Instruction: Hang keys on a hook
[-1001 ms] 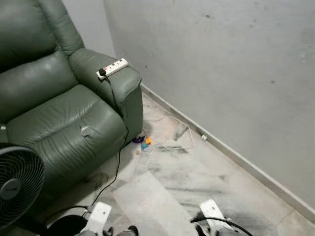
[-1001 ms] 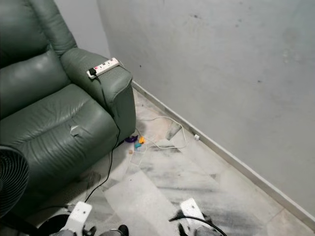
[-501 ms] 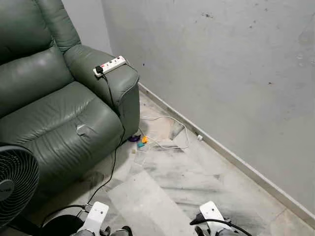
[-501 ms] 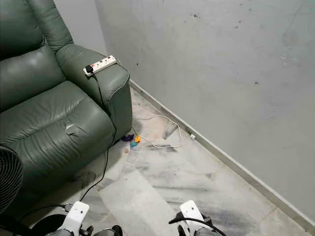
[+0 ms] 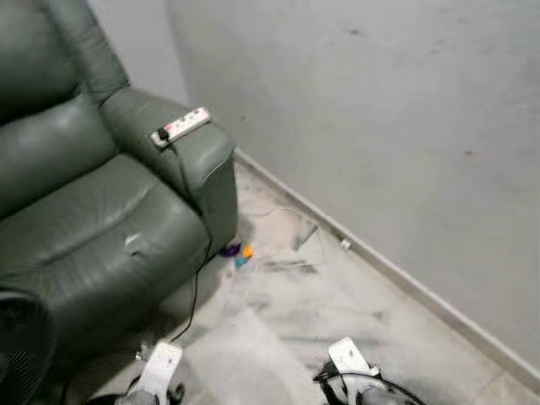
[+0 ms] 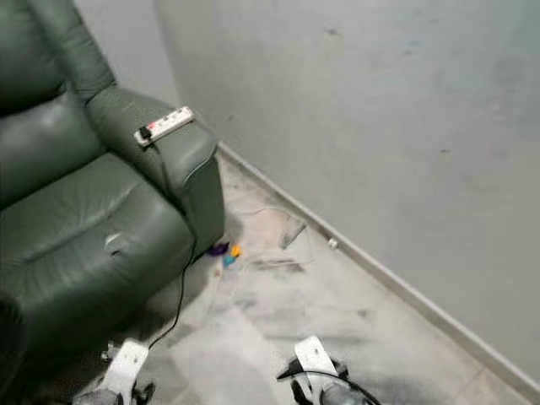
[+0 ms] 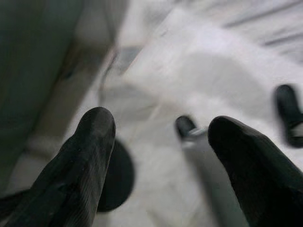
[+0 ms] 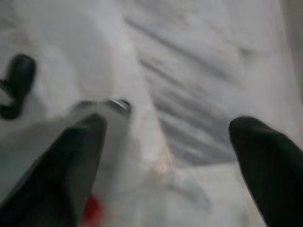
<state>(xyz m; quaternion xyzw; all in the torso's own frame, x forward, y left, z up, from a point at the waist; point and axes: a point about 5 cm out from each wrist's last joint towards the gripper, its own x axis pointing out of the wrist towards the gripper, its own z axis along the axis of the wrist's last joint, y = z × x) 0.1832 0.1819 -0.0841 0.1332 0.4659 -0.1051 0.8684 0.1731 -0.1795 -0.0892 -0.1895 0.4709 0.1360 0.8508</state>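
Both spread pincers stay low while green armchair (image 5: 101, 211) nears, cord (image 5: 291, 253) ahead.

the right gripper (image 8: 168, 156) has its two black fingers spread wide apart, one finger (image 8: 61, 170) rising from the lower left of the frame and the other from the lower right, nothing between them. behind them lies a blurred pale marble floor (image 8: 189, 71) with dark grey streaks. a black shape (image 8: 16, 82) sits at the left edge, a small red blur (image 8: 92, 208) low by the left finger, too smeared to identify.
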